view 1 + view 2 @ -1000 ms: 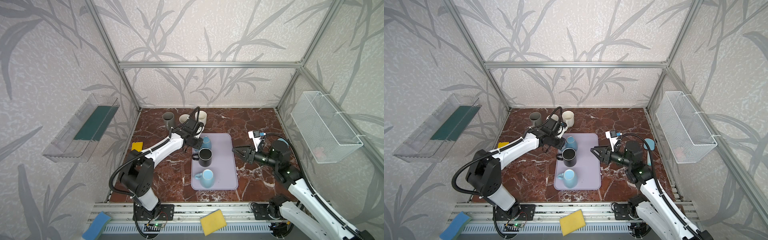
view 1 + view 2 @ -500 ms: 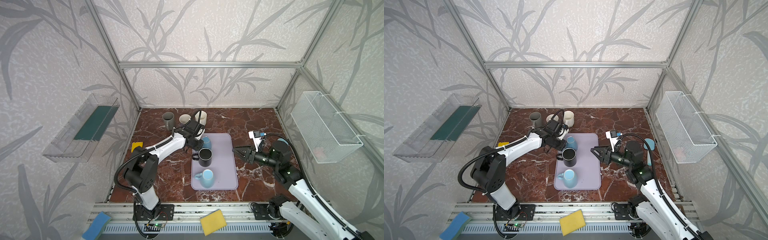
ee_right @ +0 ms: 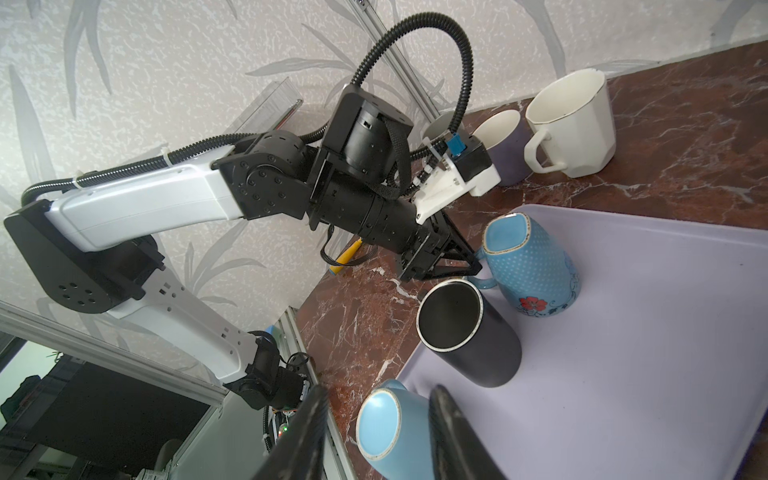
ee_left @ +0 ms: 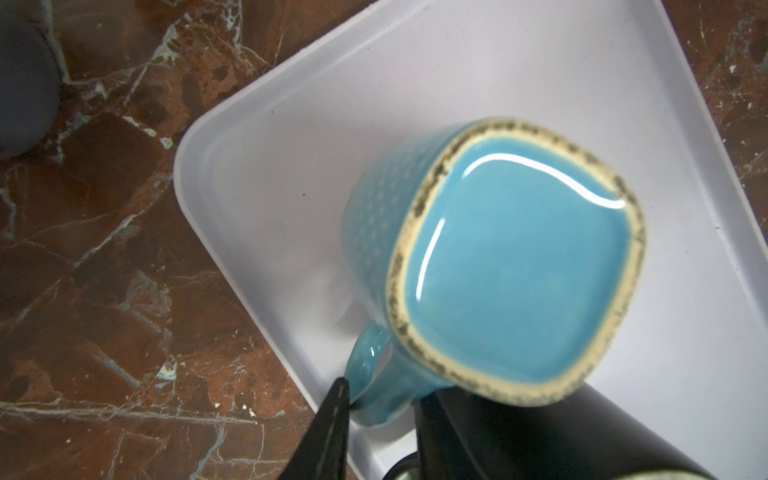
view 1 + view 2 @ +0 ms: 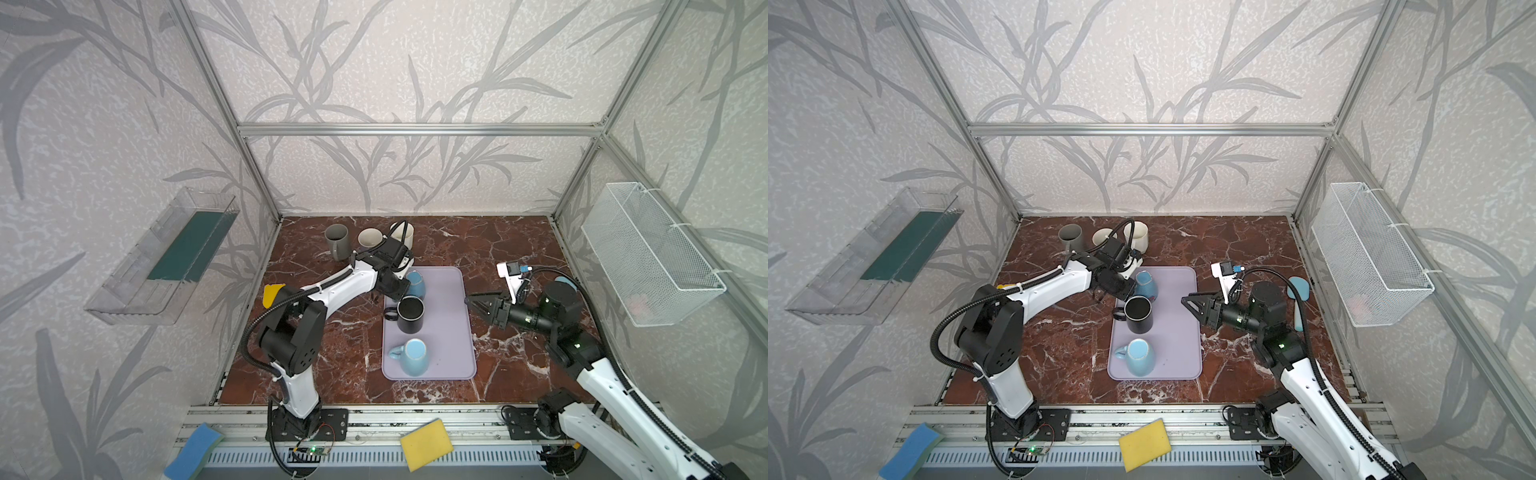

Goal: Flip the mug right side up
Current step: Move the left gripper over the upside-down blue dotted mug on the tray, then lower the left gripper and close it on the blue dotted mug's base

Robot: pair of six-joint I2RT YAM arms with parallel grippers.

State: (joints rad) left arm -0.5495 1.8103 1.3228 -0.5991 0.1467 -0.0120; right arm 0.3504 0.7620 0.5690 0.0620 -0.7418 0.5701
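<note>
Since the left jaws sit part open around the handle (image 4: 368, 357) of the dotted blue mug (image 5: 415, 283), the grasp isn't done yet and getting the jaws into place is the step in hand. Mug is base-up, mouth down, at the far left corner of the lilac tray (image 5: 449, 340), w/ the black mug (image 5: 409, 313) right beside it (touching or not, can't tell). A 2nd blue mug (image 5: 413, 357) sits base-up nearer the front. Next move prob. needs the jaws closed, then a lift clear of the tray, then a wrist roll-over w/o clipping the black mug, then set-down on its base. Left arm (image 5: 345, 286) reaches low over the counter (image 5: 511, 249), wrist angled down at the mug. Right arm (image 5: 557, 299) hovers level by the tray's right edge, jaws part open, holding nothing.
</note>
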